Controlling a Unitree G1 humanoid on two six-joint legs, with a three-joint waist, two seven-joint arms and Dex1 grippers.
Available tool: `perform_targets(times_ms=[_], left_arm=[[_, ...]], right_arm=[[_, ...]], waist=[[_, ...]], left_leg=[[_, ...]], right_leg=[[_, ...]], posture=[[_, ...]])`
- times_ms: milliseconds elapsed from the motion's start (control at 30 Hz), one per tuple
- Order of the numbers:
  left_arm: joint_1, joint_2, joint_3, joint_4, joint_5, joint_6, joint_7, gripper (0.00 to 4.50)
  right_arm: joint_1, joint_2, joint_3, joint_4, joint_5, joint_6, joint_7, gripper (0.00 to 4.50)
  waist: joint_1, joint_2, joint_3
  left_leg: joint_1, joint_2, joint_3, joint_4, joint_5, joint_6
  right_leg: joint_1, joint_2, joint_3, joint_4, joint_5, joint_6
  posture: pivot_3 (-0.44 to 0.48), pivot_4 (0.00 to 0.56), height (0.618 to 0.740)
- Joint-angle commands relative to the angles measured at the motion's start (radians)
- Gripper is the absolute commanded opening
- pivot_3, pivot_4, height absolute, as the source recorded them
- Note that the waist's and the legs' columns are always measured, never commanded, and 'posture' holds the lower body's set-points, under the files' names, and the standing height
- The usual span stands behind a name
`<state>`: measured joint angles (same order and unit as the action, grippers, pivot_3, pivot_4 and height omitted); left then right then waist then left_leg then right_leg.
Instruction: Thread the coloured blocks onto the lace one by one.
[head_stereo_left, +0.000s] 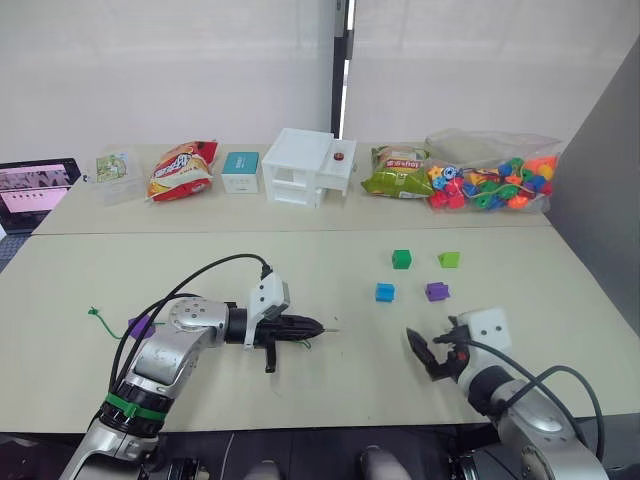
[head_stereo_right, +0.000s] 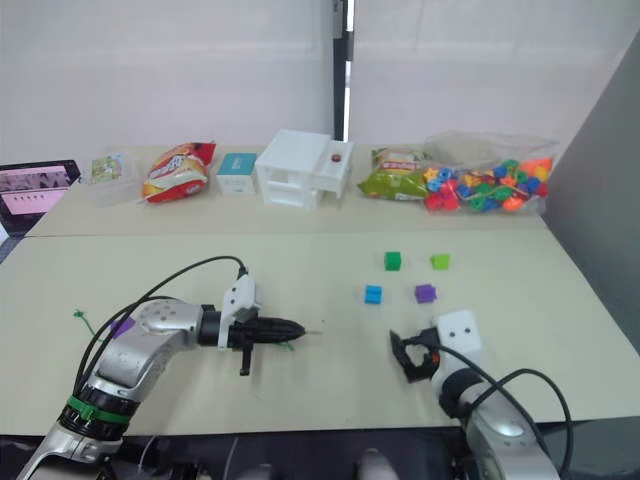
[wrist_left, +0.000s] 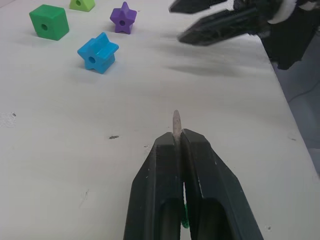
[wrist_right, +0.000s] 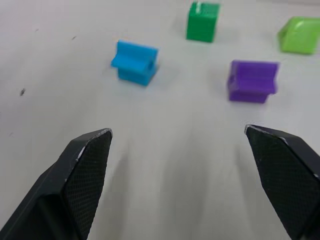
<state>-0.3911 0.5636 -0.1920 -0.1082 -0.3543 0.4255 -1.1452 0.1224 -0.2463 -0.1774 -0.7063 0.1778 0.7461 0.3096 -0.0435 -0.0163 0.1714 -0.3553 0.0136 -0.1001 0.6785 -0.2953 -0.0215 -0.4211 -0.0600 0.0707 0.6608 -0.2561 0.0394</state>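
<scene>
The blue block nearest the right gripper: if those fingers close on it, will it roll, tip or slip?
The blue block sits flat on the table with star-like notched sides, so it probably won't roll. It looks like small hard plastic, likely light, so an off-centre touch from the open right gripper may skid it. The notches should help the fingers bite.

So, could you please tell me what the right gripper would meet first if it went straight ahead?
Probably the purple block, perhaps the blue block: the open right gripper points between them over bare table, and depth is unclear.

Left tool (head_stereo_left: 318, 326) clamped, arm extended rightward; right tool (wrist_right: 180, 150) spread wide.
</scene>
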Motion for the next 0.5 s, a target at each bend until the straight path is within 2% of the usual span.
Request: perform_targets(times_ms=[33,267,500], left_arm=[[-0.004,0.007,0.014,-0.051,-0.017,0.017,0.011,0.00],[-0.003,0.002,0.007,-0.075,-0.015,0.037,0.033,0.00],[-0.003,-0.006,-0.001,-0.071,-0.010,0.032,0.044,0.00]], right_arm=[[-0.080,-0.011,-0.039,0.048,0.010,-0.034,-0.028,4.48],[-0.276,-0.013,-0.095,0.265,0.026,-0.031,-0.096,4.48],[-0.505,-0.062,-0.139,0.504,0.026,0.005,-0.155,4.48]], waist=[[0.000,0.000,0.000],[0.000,0.000,0.000],[-0.001,0.000,0.000]], left_leg=[[0.000,0.000,0.000,0.000,0.000,0.000],[0.000,0.000,0.000,-0.001,0.000,0.000],[0.000,0.000,0.000,-0.001,0.000,0.000]], right_leg=[[0.000,0.000,0.000,0.000,0.000,0.000],[0.000,0.000,0.000,0.000,0.000,0.000],[0.000,0.000,0.000,0.001,0.000,0.000]], posture=[[0.000,0.150,0.740],[0.000,0.150,0.740],[0.000,0.150,0.740]])
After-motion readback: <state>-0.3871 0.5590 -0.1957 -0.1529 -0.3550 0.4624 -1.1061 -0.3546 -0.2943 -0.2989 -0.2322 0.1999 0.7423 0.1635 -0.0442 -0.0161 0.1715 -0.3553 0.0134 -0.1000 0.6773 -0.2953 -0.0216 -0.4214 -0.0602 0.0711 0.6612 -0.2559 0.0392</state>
